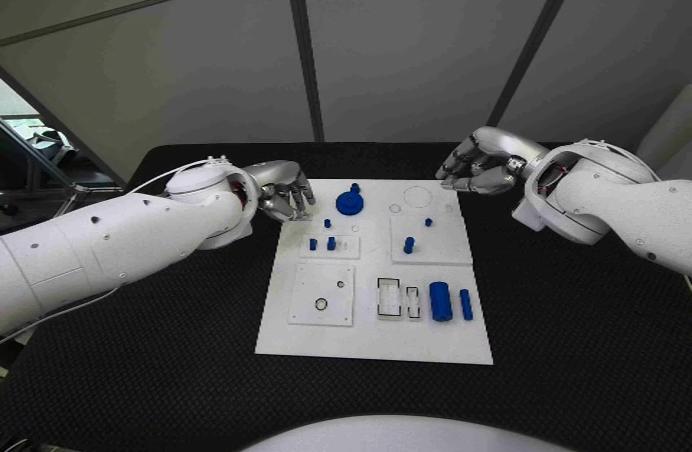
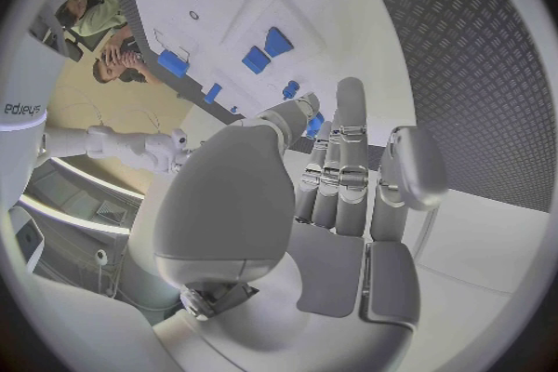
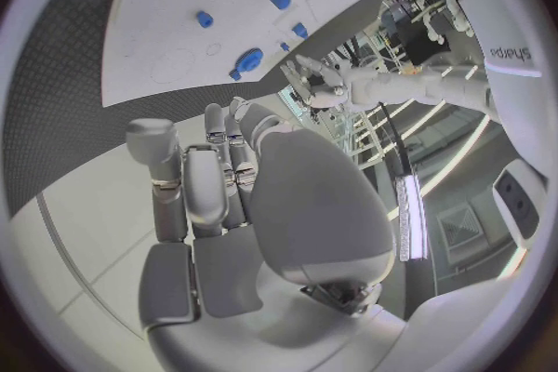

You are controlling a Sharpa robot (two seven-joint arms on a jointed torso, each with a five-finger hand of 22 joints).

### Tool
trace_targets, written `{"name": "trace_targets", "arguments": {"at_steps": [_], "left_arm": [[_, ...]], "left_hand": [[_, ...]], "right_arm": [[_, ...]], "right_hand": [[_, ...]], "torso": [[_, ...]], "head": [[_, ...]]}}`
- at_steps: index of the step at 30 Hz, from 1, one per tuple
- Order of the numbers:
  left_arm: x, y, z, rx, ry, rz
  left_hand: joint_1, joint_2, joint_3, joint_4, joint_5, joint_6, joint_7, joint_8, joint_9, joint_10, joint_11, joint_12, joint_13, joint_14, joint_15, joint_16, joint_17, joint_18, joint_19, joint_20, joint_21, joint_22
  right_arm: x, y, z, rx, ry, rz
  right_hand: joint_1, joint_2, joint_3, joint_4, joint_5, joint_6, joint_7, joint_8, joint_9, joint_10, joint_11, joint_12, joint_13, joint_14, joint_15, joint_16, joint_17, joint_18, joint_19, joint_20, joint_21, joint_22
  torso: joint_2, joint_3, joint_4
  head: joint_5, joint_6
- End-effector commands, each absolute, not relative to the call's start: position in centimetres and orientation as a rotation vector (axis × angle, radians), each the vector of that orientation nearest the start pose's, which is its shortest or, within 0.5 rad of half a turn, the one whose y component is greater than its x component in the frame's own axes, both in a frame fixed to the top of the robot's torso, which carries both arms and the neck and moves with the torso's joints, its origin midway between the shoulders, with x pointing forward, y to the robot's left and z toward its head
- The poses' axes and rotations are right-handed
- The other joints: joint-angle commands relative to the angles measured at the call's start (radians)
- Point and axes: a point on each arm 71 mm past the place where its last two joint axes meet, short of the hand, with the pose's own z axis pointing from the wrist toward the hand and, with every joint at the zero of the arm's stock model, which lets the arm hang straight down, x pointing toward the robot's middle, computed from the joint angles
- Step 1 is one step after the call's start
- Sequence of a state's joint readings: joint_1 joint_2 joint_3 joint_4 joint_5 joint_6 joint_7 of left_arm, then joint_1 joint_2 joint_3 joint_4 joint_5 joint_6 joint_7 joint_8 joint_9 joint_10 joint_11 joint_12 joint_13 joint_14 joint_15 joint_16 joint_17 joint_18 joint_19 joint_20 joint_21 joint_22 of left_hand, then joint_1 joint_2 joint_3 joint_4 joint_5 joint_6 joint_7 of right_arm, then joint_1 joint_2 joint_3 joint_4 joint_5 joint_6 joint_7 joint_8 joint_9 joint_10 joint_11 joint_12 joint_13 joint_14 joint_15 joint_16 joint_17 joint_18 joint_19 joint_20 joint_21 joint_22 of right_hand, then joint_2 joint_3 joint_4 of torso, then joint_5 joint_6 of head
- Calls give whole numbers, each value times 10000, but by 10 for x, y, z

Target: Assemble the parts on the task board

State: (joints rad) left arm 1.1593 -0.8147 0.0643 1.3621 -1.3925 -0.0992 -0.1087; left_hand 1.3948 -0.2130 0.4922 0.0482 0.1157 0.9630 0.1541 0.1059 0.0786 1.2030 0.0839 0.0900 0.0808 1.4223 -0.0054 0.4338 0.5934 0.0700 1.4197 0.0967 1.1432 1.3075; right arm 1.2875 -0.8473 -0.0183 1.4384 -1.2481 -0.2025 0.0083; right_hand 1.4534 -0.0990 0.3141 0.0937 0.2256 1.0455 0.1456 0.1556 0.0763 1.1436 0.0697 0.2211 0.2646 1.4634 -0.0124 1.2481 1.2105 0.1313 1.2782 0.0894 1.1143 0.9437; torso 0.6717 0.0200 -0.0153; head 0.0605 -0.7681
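The white task board (image 1: 375,327) lies in the middle of the black table. A blue round part with a knob (image 1: 351,202) stands near the board's far edge. Small blue pegs (image 1: 330,243) and another peg (image 1: 408,244) stand in the middle, and two blue cylinders (image 1: 440,301) lie at the near right. My left hand (image 1: 284,194) hovers at the board's far left corner, fingers curled and holding nothing (image 2: 338,177). My right hand (image 1: 483,167) is at the far right corner, also holding nothing (image 3: 221,186). The right wrist view shows the round part (image 3: 247,59) just beyond its fingertips.
Black table (image 1: 577,312) surrounds the board on all sides, with room at left, right and front. Grey wall panels stand behind the table. The board has several recesses, among them a rectangular slot (image 1: 389,298) beside the cylinders.
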Motion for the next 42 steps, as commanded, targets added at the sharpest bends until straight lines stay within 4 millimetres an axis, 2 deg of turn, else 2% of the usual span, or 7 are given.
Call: {"name": "trace_targets", "arguments": {"at_steps": [1,5,11,17,24,30,42], "left_arm": [[515,247,-181,-1900,17482,-7800],[511,267,-169,-4410,16148,-10023],[507,280,-159,-7424,14267,-12404],[502,276,-157,-8916,13540,-13715],[496,265,-157,-9280,13547,-14308],[493,259,-158,-9305,13661,-14557],[490,250,-158,-9229,13886,-14950]], "left_hand": [[-80,69,-90,7,-44,263,23,114,19,177,-9,188,74,-116,40,-24,-30,228,-157,10,-316,680],[-102,156,-304,42,-55,443,137,199,-37,-413,106,362,115,564,155,2265,1462,784,-1806,120,-3726,-788],[141,333,-573,-167,-85,713,70,443,-16,-99,21,1364,581,-631,94,2594,1475,1079,-2639,102,-5561,-1648],[239,506,-996,-389,-74,849,-55,842,48,-335,-114,3032,1622,-1330,31,3419,1856,1115,-2925,54,-6051,-1869],[157,797,-1397,-541,-15,390,-156,2346,618,-2576,-200,8141,5036,-1428,-12,5839,3217,1106,-2944,35,-6161,-1841],[130,819,-1212,-588,-12,-237,-172,3438,1144,-2971,-223,9443,5612,-1244,-5,6879,3811,1065,-2767,16,-5751,-1539],[78,796,-1050,-594,-15,-601,-145,3961,1382,-3133,-216,9701,5612,-1329,9,7046,3715,1064,-2788,30,-5698,-1440]], "right_arm": [[510,-219,-146,-3023,16576,5158],[502,-214,-151,-3797,16334,4527],[496,-207,-159,-4305,16163,4240],[493,-197,-169,-4600,16221,4249],[492,-187,-180,-4777,16451,4333],[494,-184,-187,-4875,16711,4229],[496,-178,-197,-4996,17028,4238]], "right_hand": [[-57,-124,97,4,-105,71,16,-99,-25,-22,26,-219,-156,567,13,59,10,-126,76,19,154,192],[-188,-238,165,34,-211,40,40,-217,-46,-68,76,-440,-329,572,52,188,94,-153,119,52,306,372],[-275,-366,239,29,-281,-19,72,-349,-64,-146,127,-641,-489,579,91,337,196,-163,128,88,406,483],[-356,-497,322,6,-297,-160,188,-533,-83,-283,233,-847,-648,575,174,480,284,-173,115,154,489,572],[-376,-548,387,-29,-280,-223,257,-630,-82,-338,293,-938,-728,578,224,594,365,-184,127,203,569,667],[-360,-545,437,-57,-249,-230,271,-660,-77,-342,306,-964,-758,576,239,636,391,-185,128,221,599,701],[-318,-485,585,-126,-210,-157,261,-680,-53,-253,299,-972,-810,588,242,782,506,-209,193,241,756,893]], "torso": [[4,18,-15],[18,8,11],[7,-7,-14],[14,-14,-7],[18,-1,-8],[22,-2,-1],[23,6,-5]], "head": [[-208,87],[-365,165],[-414,196],[-471,197],[-445,189],[-449,186],[-403,142]]}}
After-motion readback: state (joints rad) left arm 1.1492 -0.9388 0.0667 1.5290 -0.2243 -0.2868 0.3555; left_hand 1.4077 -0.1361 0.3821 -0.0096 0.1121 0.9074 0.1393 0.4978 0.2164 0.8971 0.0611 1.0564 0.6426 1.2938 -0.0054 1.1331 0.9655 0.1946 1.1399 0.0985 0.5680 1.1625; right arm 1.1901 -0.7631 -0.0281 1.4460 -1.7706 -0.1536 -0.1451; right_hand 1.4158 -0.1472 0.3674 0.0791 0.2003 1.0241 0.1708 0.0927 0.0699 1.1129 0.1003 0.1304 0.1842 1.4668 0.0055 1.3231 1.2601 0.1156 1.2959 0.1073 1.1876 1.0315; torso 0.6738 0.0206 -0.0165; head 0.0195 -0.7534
